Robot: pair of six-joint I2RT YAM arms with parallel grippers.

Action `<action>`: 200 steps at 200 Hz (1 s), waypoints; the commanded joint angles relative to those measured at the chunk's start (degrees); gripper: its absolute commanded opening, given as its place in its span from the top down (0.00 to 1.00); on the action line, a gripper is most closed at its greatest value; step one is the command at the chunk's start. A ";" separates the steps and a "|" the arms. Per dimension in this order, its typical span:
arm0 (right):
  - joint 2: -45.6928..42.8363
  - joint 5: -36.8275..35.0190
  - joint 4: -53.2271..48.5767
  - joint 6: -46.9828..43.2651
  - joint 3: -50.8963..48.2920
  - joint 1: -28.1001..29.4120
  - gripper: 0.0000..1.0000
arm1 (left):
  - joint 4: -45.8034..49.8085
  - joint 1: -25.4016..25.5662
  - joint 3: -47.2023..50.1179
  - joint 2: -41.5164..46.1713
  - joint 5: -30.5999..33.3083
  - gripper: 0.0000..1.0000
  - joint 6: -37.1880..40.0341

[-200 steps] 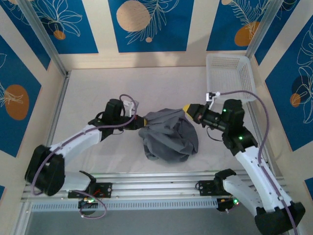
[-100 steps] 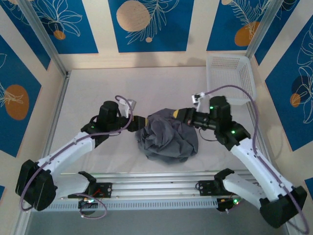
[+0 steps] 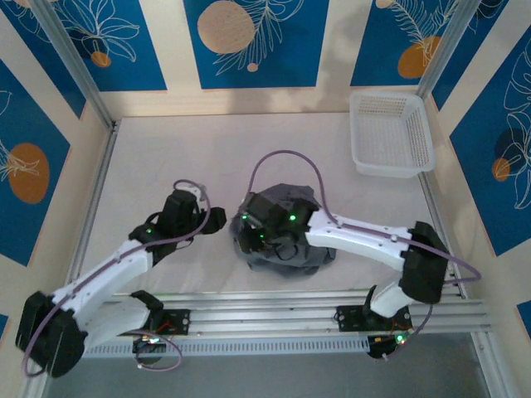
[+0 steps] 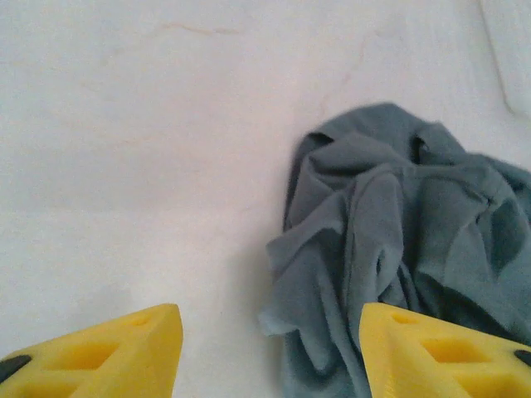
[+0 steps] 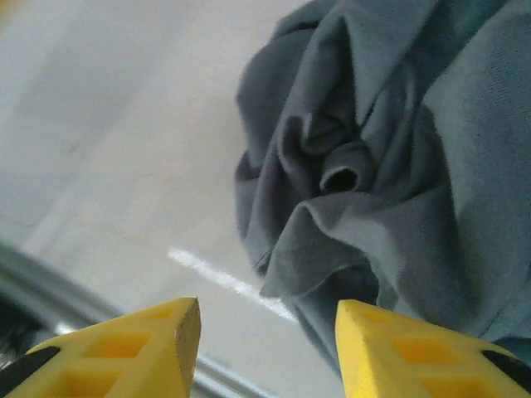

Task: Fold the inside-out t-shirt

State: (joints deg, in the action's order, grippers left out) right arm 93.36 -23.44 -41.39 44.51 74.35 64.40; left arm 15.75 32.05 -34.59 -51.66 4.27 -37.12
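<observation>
T-shirt point(image 4: 390, 232), crumpled soft slate-grey heap

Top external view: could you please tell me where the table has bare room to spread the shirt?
The broad back strip of the table, between the rear wall and the crumpled t-shirt, left of the white basket, is bare. Front centre is crowded: shirt, left claw and right claw.

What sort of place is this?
Probably a robot practice booth: left arm and right arm bolted to a metal rail, blue patterned panels walling the table, a crumpled t-shirt and basket.
</observation>
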 commanded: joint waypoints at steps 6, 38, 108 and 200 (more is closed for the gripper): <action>6.22 -7.05 -6.18 10.07 3.94 0.89 0.47 | 3.10 0.29 1.18 3.73 5.83 0.40 -1.65; 10.23 -8.32 -6.71 10.78 5.98 0.58 0.51 | 4.02 0.29 0.84 3.77 5.53 0.40 -0.74; 2.50 -4.51 -2.41 8.03 1.44 -1.37 1.00 | 0.73 0.28 2.13 3.62 1.38 0.39 1.36; -26.11 24.44 16.98 5.24 -9.41 -17.61 1.00 | -20.78 1.24 0.48 -9.12 -29.74 0.34 7.59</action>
State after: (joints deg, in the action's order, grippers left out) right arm 72.55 -8.97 -30.68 49.30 67.07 51.13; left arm 3.27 32.40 -32.21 -60.95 -15.53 -33.12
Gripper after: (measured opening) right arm 0.055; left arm 0.644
